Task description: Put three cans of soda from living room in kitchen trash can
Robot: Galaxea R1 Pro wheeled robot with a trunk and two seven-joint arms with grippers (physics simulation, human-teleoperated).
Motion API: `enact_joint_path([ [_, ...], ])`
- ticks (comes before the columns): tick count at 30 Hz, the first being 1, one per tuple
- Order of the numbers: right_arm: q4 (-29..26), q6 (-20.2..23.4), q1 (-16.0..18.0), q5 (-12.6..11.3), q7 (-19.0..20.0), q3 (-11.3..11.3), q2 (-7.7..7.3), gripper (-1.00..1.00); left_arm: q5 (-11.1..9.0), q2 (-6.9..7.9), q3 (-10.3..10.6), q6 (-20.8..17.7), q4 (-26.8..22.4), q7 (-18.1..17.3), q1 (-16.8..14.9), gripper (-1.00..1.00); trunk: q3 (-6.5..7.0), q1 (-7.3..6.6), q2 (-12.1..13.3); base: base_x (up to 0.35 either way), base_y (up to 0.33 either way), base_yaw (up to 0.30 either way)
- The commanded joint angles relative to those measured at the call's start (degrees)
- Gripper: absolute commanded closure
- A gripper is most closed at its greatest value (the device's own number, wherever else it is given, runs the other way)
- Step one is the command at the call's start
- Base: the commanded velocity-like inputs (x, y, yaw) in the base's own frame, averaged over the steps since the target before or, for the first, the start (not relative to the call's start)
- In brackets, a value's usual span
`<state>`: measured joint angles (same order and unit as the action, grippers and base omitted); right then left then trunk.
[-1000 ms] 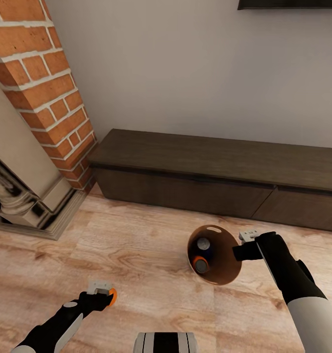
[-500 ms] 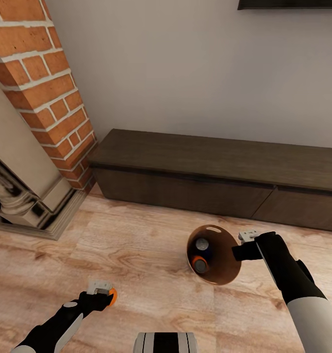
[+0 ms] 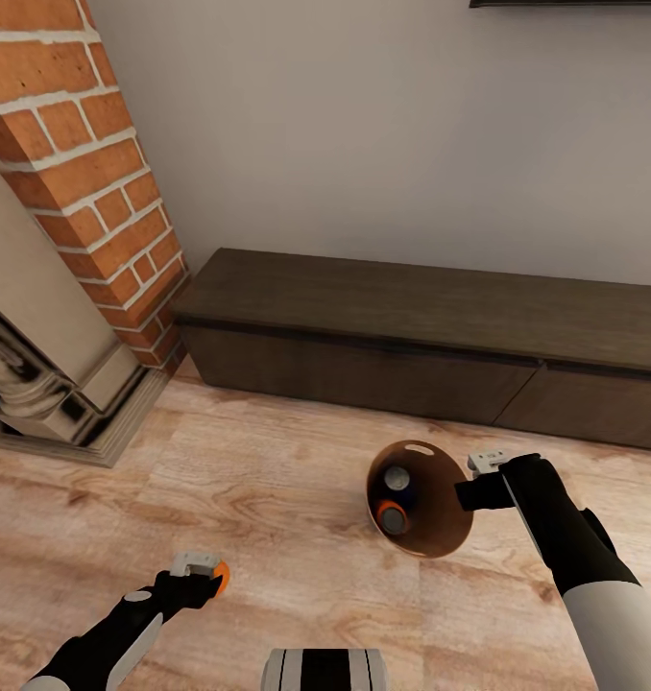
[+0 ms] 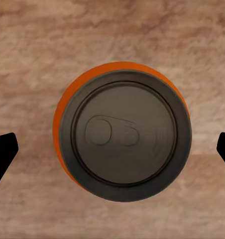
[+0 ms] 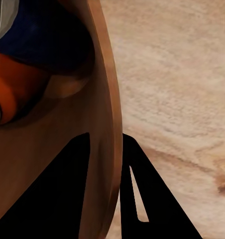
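While near the low cabinet [image 3: 431,336], right gripper [image 3: 471,491] pinching bin [image 3: 441,537] rim (two cans [image 3: 395,518] inside); left gripper [image 3: 206,574] open around orange can [image 4: 123,133].

Only the head view's framing differs between the earlier pictures and now. The brick fireplace [image 3: 85,182], the long dark cabinet [image 3: 421,336] and the dark strip at the top edge of the wall [image 3: 570,3] all sit slightly higher in the picture than a second ago, and less of the strip remains in frame. These fixed items shift together, which indicates a small movement of the camera, not of the items. The shift occurred in the last half second; the two earlier pictures match each other. No other change is noted: nothing else in the head view has altered position relative to the picture.
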<state>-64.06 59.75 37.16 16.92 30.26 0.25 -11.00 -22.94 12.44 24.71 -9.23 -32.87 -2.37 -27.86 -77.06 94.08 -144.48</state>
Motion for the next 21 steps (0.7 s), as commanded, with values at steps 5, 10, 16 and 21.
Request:
enact_joint_path([
  [5, 0.0, 0.2, 0.0, -1.2, 0.2, 0.0, 0.01, 1.0, 0.0, -0.01, -0.1, -0.3, 0.1, 0.0, 0.0, -1.0, 0.0, -0.01, 0.0, 0.018, 0.0, 0.0],
  [10, 0.0, 0.2, 0.0, -1.2, 0.2, 0.0, 0.01, 1.0, -0.1, 0.02, 0.0, -0.1, 0.0, 0.0, 0.0, -1.0, 0.0, -0.01, 0.0, 0.171, 0.0, 0.0],
  [16, 0.0, 0.2, 0.0, -1.2, 0.2, 0.0, 0.01, 1.0, 0.0, 0.01, 0.0, 0.0, 0.0, 0.1, 0.0, -1.0, 0.0, -0.01, 0.0, 0.033, 0.0, 0.0],
  [21, 0.0, 0.2, 0.0, -1.2, 0.2, 0.0, 0.01, 1.0, 0.0, -0.02, 0.0, 0.1, 0.0, 0.1, 0.0, -1.0, 0.0, -0.01, 0.0, 0.005, 0.0, 0.0],
])
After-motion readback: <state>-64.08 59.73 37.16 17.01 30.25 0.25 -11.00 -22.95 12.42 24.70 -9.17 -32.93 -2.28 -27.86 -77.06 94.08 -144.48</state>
